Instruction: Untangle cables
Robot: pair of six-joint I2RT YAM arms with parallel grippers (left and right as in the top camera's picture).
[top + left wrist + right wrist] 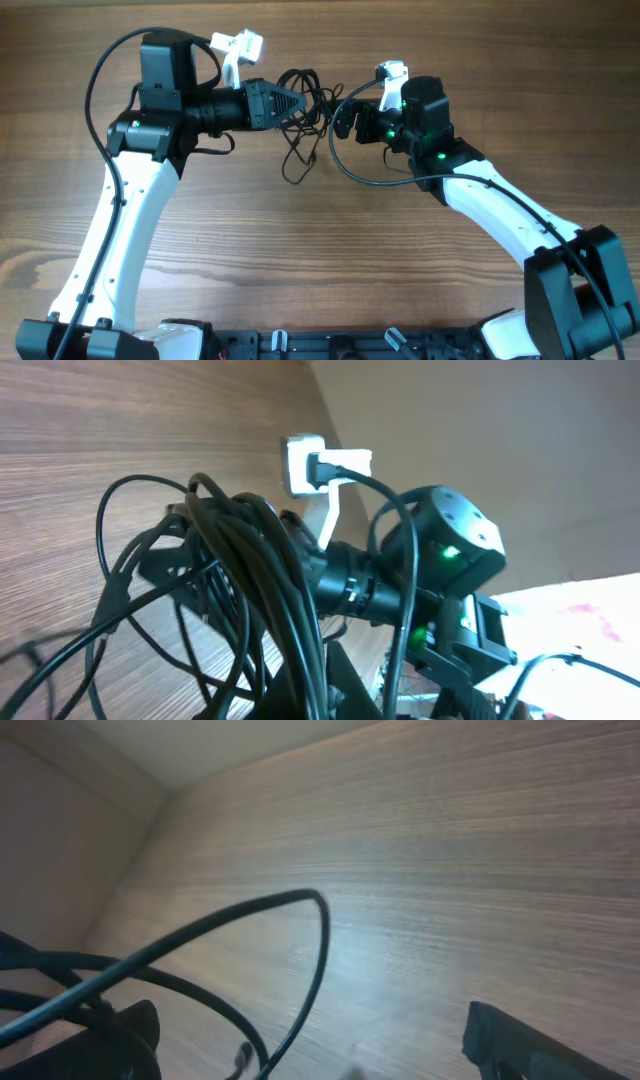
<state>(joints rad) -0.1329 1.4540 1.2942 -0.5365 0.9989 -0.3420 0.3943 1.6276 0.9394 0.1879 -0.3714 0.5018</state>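
At the far centre of the worktop (320,260), the black cable tangle (303,135) sits between my two arms. My left end effector (294,105) is clenched on the tangle's upper left part, with the jaws drawn to a point in the overhead view. In the left wrist view the strands run as a thick bundle right in front of the lens, with loops fanning out left over the wood. My right end effector (344,120) is released and sits just beside the tangle's right edge. Its fingers (520,1040) are wide apart in the right wrist view, and one cable loop (300,940) arcs across the gap. I can't tell if it touches either finger. Loose loops trail toward the near side onto the worktop.
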